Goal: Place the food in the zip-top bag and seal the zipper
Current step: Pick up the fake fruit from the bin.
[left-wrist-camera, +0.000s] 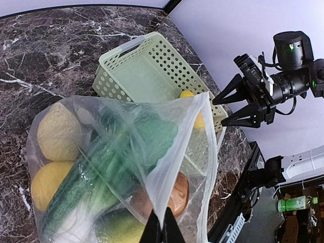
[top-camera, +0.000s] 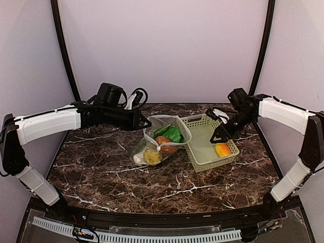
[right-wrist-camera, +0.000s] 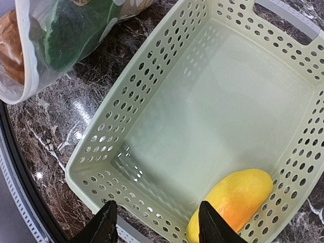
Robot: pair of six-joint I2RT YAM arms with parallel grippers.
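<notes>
Left gripper [top-camera: 145,123]: jaws together, clamped on the raised mouth edge of the bag [top-camera: 161,143]; in the left wrist view the two dark fingers [left-wrist-camera: 163,230] meet on the clear film. The bag stands open-mouthed near the middle of the table [top-camera: 152,190], toward its far edge, its base on the marble and its rim lifted up by the grip. Inside lie the cabbage [left-wrist-camera: 104,164], a pale piece [left-wrist-camera: 58,132], a yellow piece [left-wrist-camera: 45,183] and a brown piece [left-wrist-camera: 178,196]. The zipper [right-wrist-camera: 30,63] shows as a whitish strip along the mouth edge and is not closed.

Right gripper [right-wrist-camera: 158,225]: jaws apart and holding nothing, hanging over the near part of the basket [right-wrist-camera: 126,126]. The basket sits just right of the bag, toward the right edge of the table; the bag's rim leans at its left wall. One yellow-orange piece [right-wrist-camera: 238,200] lies on the basket floor in its near right corner, just beside the right finger but apart from it. The rest of the basket floor is bare.
</notes>
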